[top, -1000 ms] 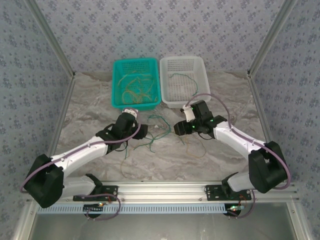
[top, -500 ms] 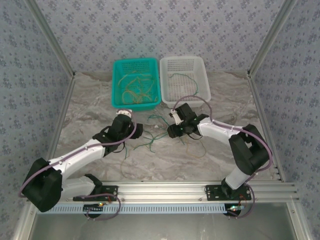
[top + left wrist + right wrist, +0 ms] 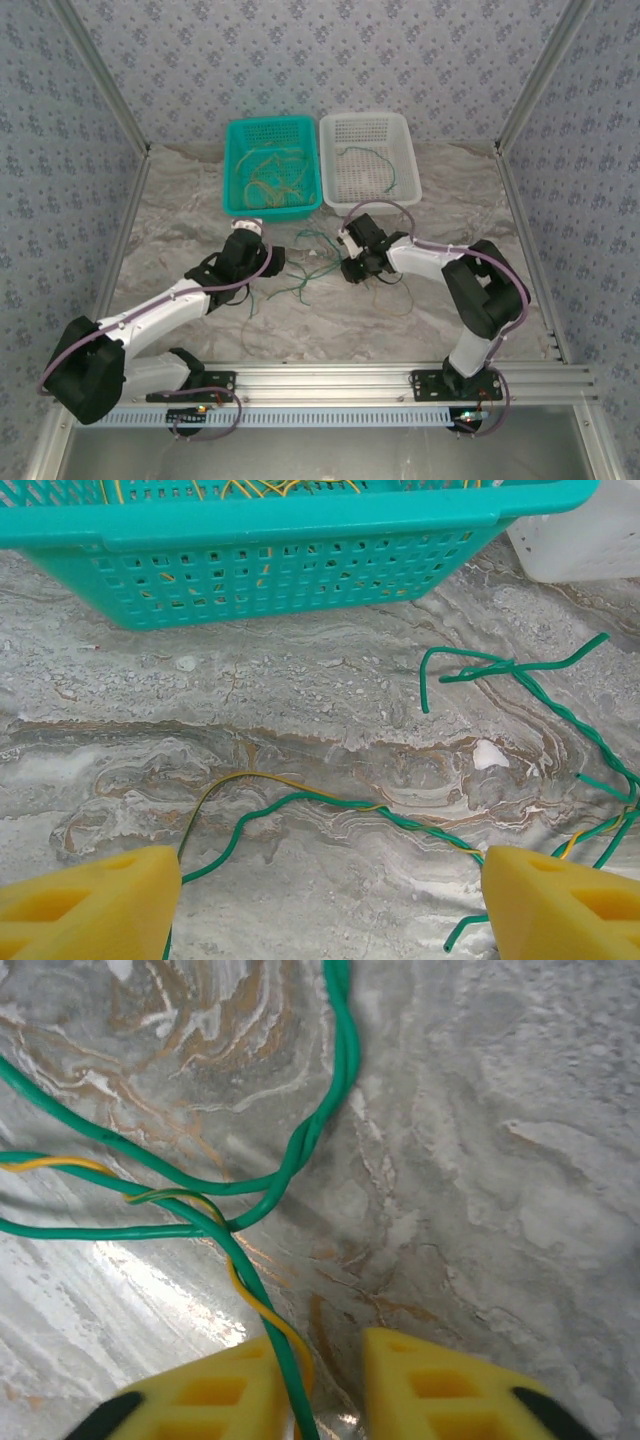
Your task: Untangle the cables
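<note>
Step in hand, as it looks: the right arm is setting up a grab on the loose tangle. Right gripper [image 3: 335, 1388] is sitting low on the table [image 3: 520, 1160]. Its jaws are standing at a narrow gap, with a twisted green-yellow pair of the cables [image 3: 303, 1147] running between them. Can't tell if the pads are biting.

Left gripper [image 3: 325, 908] is hanging wide apart and empty over another green-yellow strand, near the teal basket [image 3: 300, 565]. More wires are lying in that basket, and green ones in the white basket [image 3: 365, 128].

Next, probably: firm up the right pinch, have the left take the crossing strand, and pull apart slowly so the twist unwinds instead of knotting.
</note>
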Robot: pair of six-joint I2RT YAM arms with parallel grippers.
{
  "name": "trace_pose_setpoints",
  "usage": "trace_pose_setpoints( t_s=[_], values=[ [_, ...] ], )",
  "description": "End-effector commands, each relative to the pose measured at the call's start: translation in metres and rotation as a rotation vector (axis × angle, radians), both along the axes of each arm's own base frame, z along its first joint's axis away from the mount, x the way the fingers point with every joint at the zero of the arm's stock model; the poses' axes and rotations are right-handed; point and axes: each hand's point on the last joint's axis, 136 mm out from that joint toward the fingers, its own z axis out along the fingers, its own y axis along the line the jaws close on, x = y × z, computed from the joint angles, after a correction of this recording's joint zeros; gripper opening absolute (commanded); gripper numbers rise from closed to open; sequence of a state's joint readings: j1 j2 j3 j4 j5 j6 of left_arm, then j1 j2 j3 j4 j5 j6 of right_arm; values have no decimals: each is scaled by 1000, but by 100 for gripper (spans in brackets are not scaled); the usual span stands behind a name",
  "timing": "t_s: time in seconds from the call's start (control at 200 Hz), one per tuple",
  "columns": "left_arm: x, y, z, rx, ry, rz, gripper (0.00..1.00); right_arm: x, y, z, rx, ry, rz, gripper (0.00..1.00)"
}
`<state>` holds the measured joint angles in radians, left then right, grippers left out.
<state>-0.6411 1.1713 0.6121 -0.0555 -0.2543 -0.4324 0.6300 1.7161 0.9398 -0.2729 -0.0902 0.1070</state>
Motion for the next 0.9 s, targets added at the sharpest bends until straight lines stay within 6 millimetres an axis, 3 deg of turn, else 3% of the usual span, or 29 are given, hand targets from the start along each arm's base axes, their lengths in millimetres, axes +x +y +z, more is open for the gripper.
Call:
trace_pose_setpoints(
  t_s=[0.0,0.185,0.39,0.585,0.73,0.895],
  values=[
    [1,4,14,-34,-40,23,79,-6,9,18,35,-6,41,20],
    [-1,13,29,-38,-87,54,79,-16,16,66,94,-28,79,0],
    [-5,26,45,-45,-136,89,79,-24,13,119,155,-92,86,0],
    [-14,38,92,-126,-273,110,81,-21,25,186,329,-176,65,0],
    [-26,32,128,-208,-390,17,81,-8,16,206,330,-277,30,0],
    [-42,21,140,-268,-477,-109,79,-7,14,217,431,-303,49,0]
  ],
)
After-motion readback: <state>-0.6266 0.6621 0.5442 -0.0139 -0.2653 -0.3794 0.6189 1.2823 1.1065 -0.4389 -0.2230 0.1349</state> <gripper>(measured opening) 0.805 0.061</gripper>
